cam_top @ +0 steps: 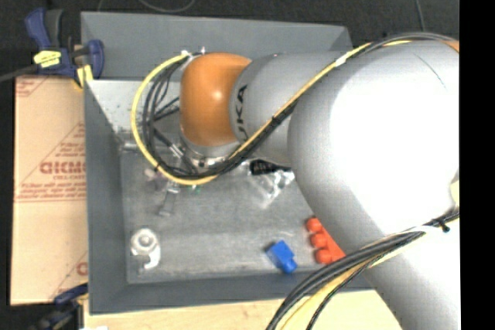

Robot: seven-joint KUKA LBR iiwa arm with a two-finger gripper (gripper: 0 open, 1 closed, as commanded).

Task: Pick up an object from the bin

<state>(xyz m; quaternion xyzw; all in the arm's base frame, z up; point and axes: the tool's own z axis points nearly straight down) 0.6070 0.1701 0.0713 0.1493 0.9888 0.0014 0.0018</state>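
Silver housing of the arm (371,135) bulks nearest the camera at the lower right. It reaches in from that side and so hides the right part of the bin (104,166). Just past its edge, along the front of the floor, lie a small blue block (281,256) and, beside it, a short row of orange pieces (321,240). Well apart from them, in the front left corner, sits a white round piece (145,245). Farther in, near the middle, a clear crumpled thing (272,182) lies close against the arm. Left of it the gripper (165,193) hangs low over a patch of floor with small clear and grey things on it, and whether its jaws are spread or pressed together I cannot tell. Nothing shows gripped in it, so the pick looks not yet made. The small clear and grey things right by it are its nearest candidates. Since the things lie scattered rather than heaped, taking one alone should be simple. Above the gripper sits the orange cover (210,98) of the wrist, with yellow and black cables (143,116) looping loosely round it, probably slack so the wrist can turn. Beyond rises the bin's back wall.
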